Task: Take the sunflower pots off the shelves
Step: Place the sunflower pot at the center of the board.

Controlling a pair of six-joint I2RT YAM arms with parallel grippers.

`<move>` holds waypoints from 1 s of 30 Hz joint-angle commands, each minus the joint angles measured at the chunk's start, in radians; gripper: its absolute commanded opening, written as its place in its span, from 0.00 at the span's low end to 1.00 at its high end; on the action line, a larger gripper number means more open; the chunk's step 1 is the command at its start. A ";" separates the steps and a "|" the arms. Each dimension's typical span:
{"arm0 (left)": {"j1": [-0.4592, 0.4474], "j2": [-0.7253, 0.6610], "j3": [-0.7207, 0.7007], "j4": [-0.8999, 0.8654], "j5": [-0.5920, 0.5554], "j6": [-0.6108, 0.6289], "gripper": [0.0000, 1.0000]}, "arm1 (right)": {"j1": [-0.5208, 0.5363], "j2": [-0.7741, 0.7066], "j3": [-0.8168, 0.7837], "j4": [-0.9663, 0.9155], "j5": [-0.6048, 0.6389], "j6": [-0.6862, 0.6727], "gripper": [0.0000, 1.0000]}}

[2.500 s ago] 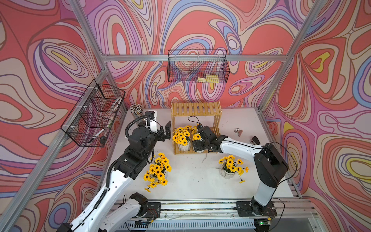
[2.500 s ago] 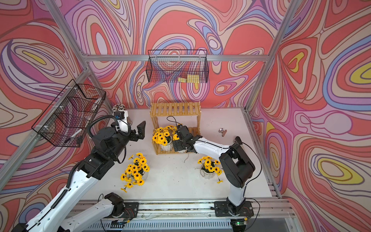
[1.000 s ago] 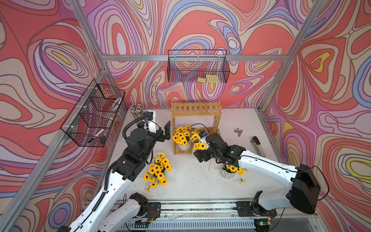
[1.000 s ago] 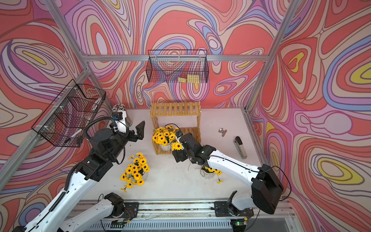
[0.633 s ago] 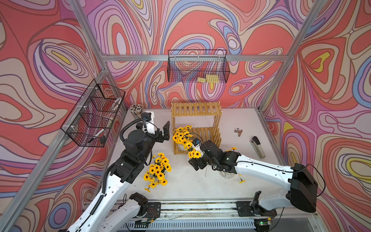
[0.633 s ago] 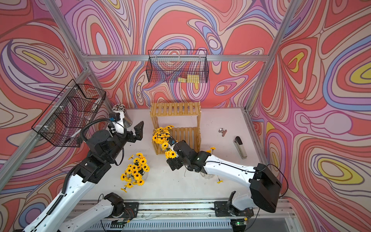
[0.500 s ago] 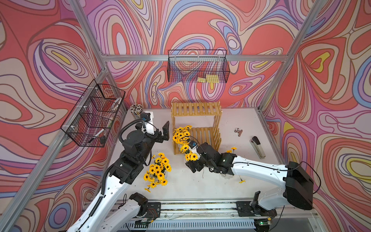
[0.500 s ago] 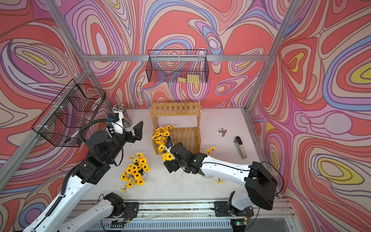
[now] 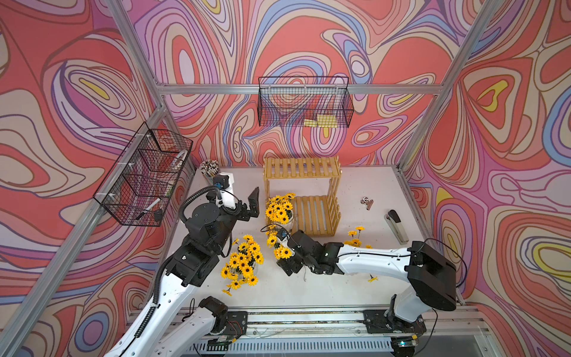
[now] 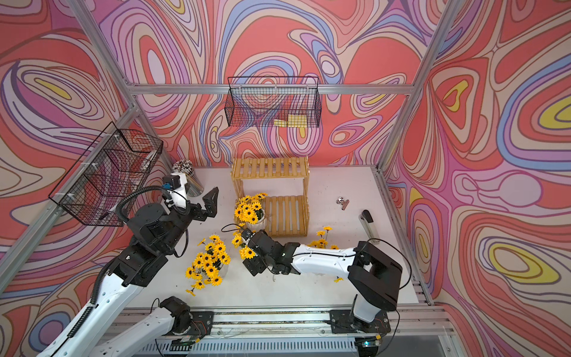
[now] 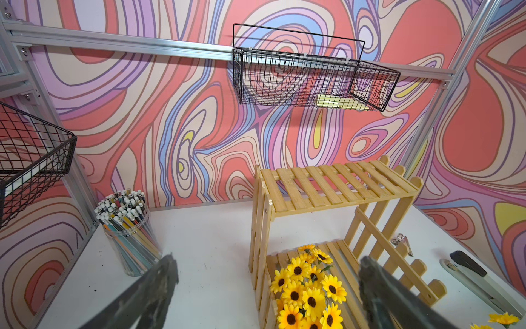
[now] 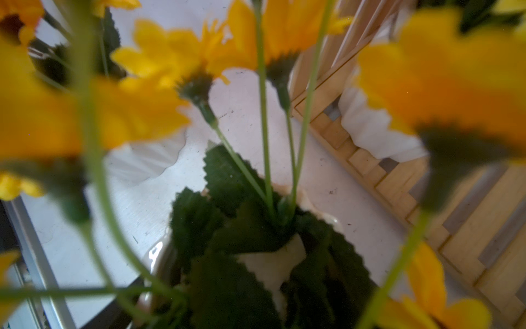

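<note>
One carried pot [image 9: 282, 252] is now clear of the shelves [image 9: 301, 168], at their 7 o'clock, right gripper [image 9: 289, 266] clamping it. Left gripper [image 9: 251, 205] is waiting, fingers apart. Last shelved pot [image 9: 279, 210] is sitting at lower tier's 9 o'clock end.

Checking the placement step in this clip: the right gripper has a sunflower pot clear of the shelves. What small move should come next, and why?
Probably lower it onto the bare table in front. The right gripper holds the sunflower pot out past the shelves, beside the pot already set down; whether it touches the table I cannot tell.
</note>
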 commanded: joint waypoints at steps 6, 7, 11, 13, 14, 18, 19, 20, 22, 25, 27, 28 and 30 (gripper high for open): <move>0.007 -0.019 -0.010 -0.003 -0.009 -0.001 1.00 | 0.028 0.041 0.054 0.123 0.026 -0.031 0.45; 0.007 -0.019 -0.010 -0.003 -0.009 -0.001 1.00 | 0.031 0.047 0.058 0.126 0.027 -0.034 0.45; 0.008 -0.024 -0.011 -0.005 -0.011 0.001 1.00 | 0.038 0.069 0.065 0.142 0.016 -0.042 0.45; 0.008 -0.025 -0.010 -0.009 -0.012 0.002 1.00 | 0.041 0.077 0.068 0.150 0.005 -0.043 0.45; 0.007 -0.028 -0.011 -0.009 -0.013 0.002 1.00 | 0.042 0.080 0.068 0.154 0.002 -0.044 0.45; 0.007 -0.035 -0.014 -0.010 -0.014 0.004 1.00 | 0.045 0.095 0.069 0.155 -0.008 -0.044 0.45; 0.007 -0.036 -0.014 -0.012 -0.015 0.004 1.00 | 0.047 0.098 0.068 0.156 -0.010 -0.045 0.45; 0.008 -0.036 -0.016 -0.012 -0.015 0.004 1.00 | 0.047 0.100 0.066 0.156 -0.013 -0.046 0.45; 0.007 -0.038 -0.016 -0.012 -0.015 0.004 1.00 | 0.050 0.100 0.060 0.159 -0.028 -0.044 0.45; 0.007 -0.038 -0.017 -0.013 -0.014 0.002 1.00 | 0.057 0.101 0.052 0.160 -0.042 -0.046 0.45; 0.007 -0.039 -0.019 -0.012 -0.015 0.002 1.00 | 0.061 0.101 0.047 0.159 -0.045 -0.047 0.45; 0.007 -0.039 -0.019 -0.012 -0.015 0.001 1.00 | 0.062 0.102 0.045 0.157 -0.047 -0.046 0.45; 0.007 -0.041 -0.021 -0.011 -0.013 0.000 1.00 | 0.064 0.105 0.043 0.156 -0.048 -0.045 0.46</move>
